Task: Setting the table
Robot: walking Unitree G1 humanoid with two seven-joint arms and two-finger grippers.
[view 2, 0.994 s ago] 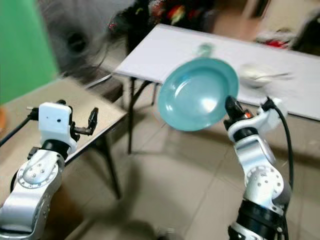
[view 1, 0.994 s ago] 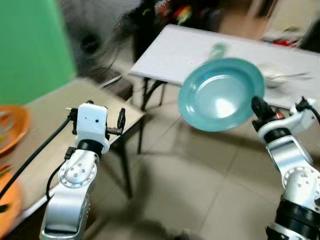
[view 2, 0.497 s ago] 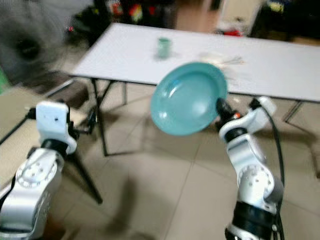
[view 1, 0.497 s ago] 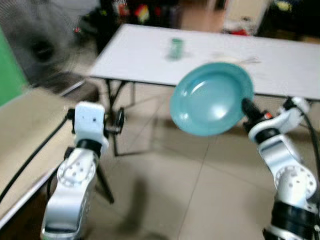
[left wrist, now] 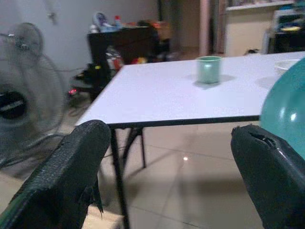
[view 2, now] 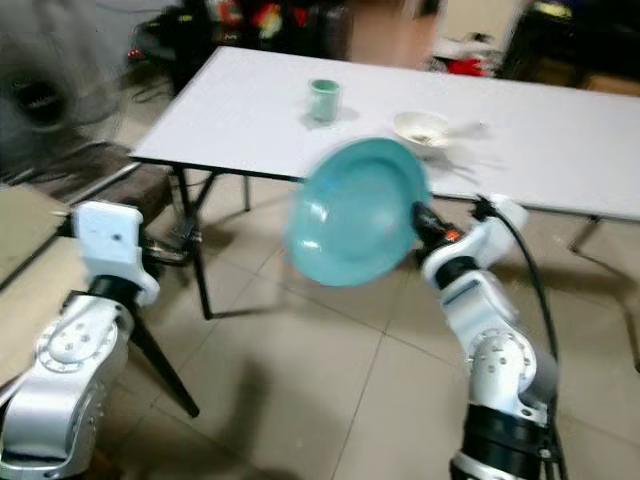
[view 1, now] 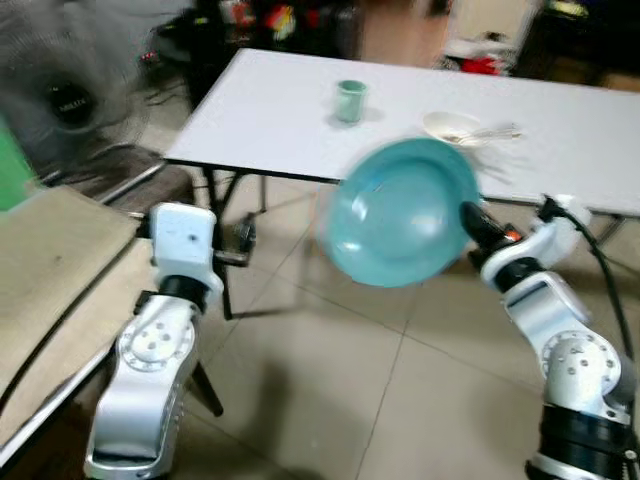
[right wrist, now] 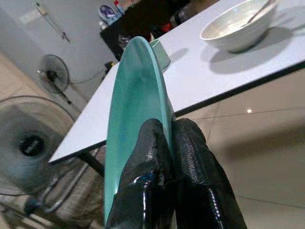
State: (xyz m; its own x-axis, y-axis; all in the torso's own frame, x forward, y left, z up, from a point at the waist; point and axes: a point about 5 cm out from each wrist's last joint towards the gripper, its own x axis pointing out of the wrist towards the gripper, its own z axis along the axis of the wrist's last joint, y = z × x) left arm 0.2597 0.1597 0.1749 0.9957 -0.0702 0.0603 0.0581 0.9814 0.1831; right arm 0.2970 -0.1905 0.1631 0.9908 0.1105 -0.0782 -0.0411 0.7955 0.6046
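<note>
Right gripper pinched shut on rim of teal plate, held on edge in the air; white counter beyond, cup and bowl on it. Left gripper spread open, empty. Risk: thin edge-grip may slip while walking, plate drops to floor

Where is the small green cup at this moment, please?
The small green cup stands on the white table, toward its far left part, left of the white bowl.
</note>
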